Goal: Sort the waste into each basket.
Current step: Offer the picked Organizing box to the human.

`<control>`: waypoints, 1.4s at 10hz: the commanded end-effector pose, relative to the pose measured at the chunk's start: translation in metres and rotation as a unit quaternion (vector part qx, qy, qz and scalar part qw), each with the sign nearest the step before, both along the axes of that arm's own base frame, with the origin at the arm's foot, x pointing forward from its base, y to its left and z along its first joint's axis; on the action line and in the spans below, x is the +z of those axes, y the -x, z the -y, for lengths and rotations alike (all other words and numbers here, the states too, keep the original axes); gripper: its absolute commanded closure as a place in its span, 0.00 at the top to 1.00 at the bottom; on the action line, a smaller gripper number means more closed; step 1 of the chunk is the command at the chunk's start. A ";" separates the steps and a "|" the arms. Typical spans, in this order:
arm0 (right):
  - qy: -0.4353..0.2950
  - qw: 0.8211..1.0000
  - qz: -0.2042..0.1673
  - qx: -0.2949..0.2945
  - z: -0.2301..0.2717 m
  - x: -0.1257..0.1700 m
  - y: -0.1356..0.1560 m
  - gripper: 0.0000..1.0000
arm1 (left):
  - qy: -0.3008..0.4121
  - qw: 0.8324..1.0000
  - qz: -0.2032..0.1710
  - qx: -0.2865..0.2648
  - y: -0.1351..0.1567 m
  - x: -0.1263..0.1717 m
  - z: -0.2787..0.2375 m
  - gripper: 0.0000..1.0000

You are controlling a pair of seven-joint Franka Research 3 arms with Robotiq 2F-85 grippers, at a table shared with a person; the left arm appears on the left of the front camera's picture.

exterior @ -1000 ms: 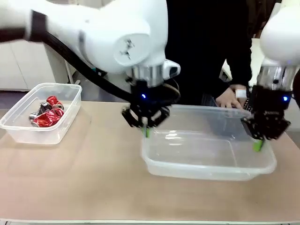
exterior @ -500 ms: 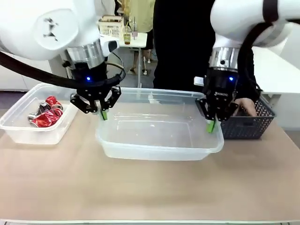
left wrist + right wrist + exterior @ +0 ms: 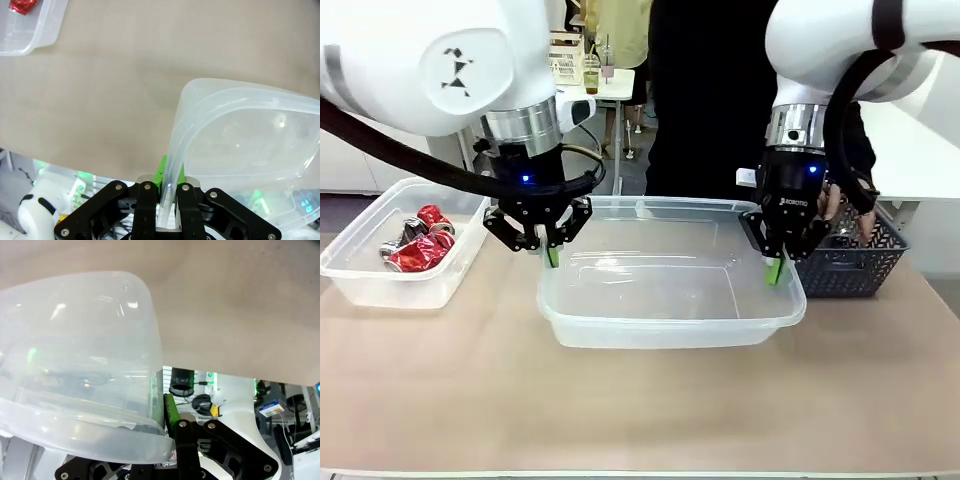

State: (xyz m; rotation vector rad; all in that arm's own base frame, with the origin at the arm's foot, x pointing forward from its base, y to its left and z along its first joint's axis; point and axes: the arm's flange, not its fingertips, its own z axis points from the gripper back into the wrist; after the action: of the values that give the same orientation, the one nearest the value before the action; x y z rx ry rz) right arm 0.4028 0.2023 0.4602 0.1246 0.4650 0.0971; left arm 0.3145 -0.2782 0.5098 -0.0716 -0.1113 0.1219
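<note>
The empty clear tub [image 3: 670,330] now sits mid-frame, brought over from the right. The left fingers [image 3: 553,256] clench its left rim and the right fingers [image 3: 775,270] its right rim. The cans [image 3: 420,245] fill the other tub [image 3: 380,288] at far left, so the bottles likely get this one.

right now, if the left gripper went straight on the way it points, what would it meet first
The left gripper is shut on the empty clear tub; pushing on, probably the table below, though depth is unclear.

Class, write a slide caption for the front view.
The left gripper and right gripper clamp opposite rims of an empty clear tub; red cans lie in a second tub.
</note>
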 end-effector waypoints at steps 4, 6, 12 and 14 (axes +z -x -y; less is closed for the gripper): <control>-0.010 1.000 0.004 0.001 -0.008 0.002 0.004 0.00 | 0.014 1.000 0.004 -0.004 -0.003 0.009 0.007 0.00; -0.010 1.000 0.004 0.001 -0.008 0.002 0.004 0.00 | 0.014 1.000 0.004 -0.004 -0.003 0.009 0.007 0.00; -0.010 1.000 0.004 0.001 -0.008 0.002 0.004 0.00 | 0.014 1.000 0.004 -0.004 -0.003 0.009 0.007 0.00; -0.010 1.000 0.004 0.001 -0.008 0.002 0.004 0.00 | 0.014 1.000 0.004 -0.004 -0.003 0.009 0.007 0.00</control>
State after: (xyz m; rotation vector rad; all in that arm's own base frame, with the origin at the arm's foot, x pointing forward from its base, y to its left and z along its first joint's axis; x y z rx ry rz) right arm 0.4026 0.2024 0.4609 0.1247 0.4634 0.0974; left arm 0.3149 -0.2785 0.5119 -0.0715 -0.1099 0.1220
